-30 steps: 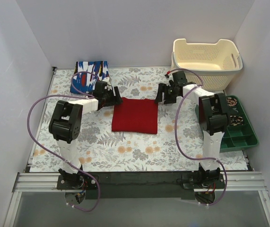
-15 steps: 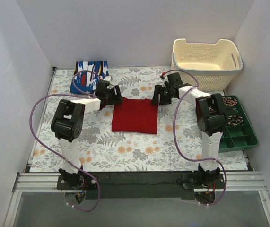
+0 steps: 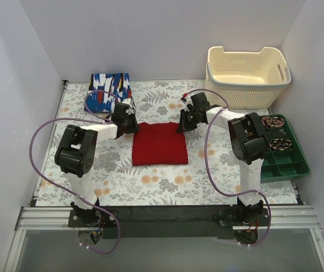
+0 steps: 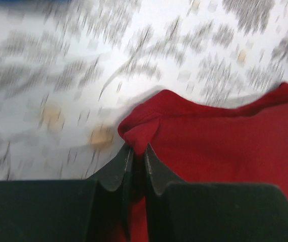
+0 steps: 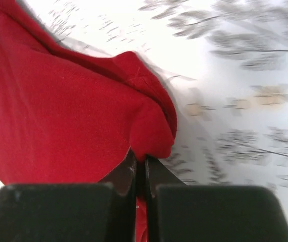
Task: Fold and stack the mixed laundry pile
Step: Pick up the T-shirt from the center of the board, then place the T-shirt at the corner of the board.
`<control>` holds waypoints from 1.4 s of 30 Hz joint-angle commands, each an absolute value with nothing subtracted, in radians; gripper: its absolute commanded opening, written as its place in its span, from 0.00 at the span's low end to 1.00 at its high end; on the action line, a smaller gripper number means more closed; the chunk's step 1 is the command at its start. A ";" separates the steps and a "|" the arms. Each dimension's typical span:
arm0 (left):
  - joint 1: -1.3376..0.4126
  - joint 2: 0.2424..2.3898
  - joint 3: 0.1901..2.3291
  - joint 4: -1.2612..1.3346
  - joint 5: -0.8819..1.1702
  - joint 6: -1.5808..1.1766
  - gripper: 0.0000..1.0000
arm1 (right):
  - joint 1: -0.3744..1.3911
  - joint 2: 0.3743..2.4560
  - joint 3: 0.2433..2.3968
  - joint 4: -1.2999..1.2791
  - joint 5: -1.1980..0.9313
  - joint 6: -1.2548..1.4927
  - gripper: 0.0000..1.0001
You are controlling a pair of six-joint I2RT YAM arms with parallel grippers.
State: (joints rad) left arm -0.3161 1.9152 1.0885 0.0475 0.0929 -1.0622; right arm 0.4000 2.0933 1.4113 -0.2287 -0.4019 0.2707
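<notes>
Far left at the back, blue printed garment (image 3: 108, 93) lay as a compact rectangle on the floral table cover (image 3: 167, 190); looked folded, so I'd count that one done. Left gripper (image 3: 132, 126) was down at the far-left corner of the red garment (image 3: 160, 144). Left wrist view showed its jaws nearly together with a bunched nub of red cloth pinched between them, so it was holding fabric. The red piece sat mid-table, mostly flat and roughly square, close to the blue one. Right gripper (image 3: 183, 124) mirrored that at the far-right corner, jaws narrow and clamped on a puckered red corner in its own wrist view. Both wrist views were motion-blurred on the table print, the cloth sharp enough. Right of that, cream basket (image 3: 247, 93) and green tray (image 3: 289, 167) sat off the work area, untouched by either arm. My read: roughly halfway. Both garments looked folded; the red one was gripped at both far corners probably to go onto the blue one. Left to do: lay the folded red piece on the blue one.
</notes>
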 commanded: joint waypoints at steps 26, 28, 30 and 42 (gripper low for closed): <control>0.182 1.511 0.995 0.253 0.261 -0.701 0.00 | 0.712 2.304 1.986 0.120 -0.253 0.173 0.01; 0.192 1.543 1.018 0.290 0.281 -0.693 0.00 | 0.712 2.327 2.014 0.153 -0.233 0.164 0.01; 0.196 1.554 1.035 0.336 0.290 -0.684 0.00 | 0.713 2.344 2.058 0.193 -0.218 0.150 0.01; 0.247 1.718 1.238 0.491 0.301 -0.703 0.00 | 0.713 2.468 2.250 0.412 -0.130 0.071 0.01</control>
State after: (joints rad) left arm 0.2333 1.6943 1.1564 0.3965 0.2871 -0.7040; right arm 0.7193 2.4603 2.1895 0.2371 -0.1913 0.1246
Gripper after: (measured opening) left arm 0.053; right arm 0.042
